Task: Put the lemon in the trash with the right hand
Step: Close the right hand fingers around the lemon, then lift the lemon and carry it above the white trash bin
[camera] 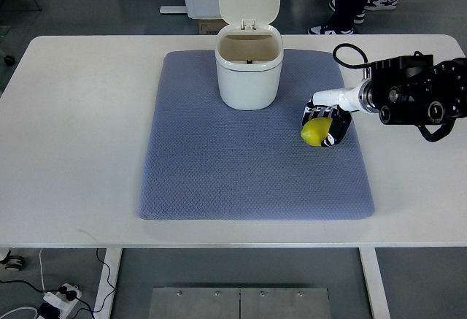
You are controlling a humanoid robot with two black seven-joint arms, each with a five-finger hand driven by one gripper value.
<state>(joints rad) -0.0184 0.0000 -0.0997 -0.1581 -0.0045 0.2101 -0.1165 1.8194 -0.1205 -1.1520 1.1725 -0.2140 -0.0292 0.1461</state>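
A white rectangular table [80, 136] is seen steeply from above, with a blue-grey quilted fabric mat [248, 180] lying flat across its middle. Near the mat's far edge stands a small cream plastic trash bin [248, 78] with rounded sides; its hinged lid [249, 1] is tipped up and back, leaving the dark inside open to view.

The robot's black right arm [419, 96] comes in from the right edge of the picture, above the table. It ends in a black-and-white right hand [328, 118] resting on the mat, to the right of the bin and a little nearer the camera. Its fingers [337, 131] curl around a small yellow lemon [314, 132], which sits on the mat with its left side showing beyond the hand. The lemon lies outside the bin, close to it but apart.

Beyond the table, on the grey floor, a person's dark trousers and sneakers [343, 23] show at the top edge.
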